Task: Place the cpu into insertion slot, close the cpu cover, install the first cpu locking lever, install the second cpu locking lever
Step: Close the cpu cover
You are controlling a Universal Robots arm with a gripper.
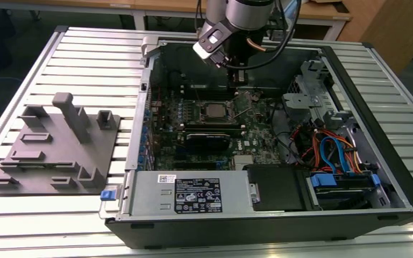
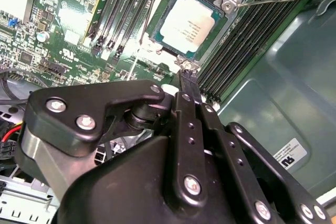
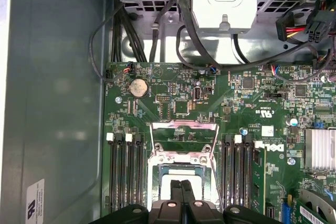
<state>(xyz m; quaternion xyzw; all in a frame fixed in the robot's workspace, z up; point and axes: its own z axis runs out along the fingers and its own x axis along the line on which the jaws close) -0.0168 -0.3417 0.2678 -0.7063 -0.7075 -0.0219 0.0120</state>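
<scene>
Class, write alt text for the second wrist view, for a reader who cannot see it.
The gripper, black fingers shut, has its tip close to one corner of the insertion slot, where the cpu lies with its pale metal top up. Around it are the green motherboard and rows of long black memory slots.
</scene>
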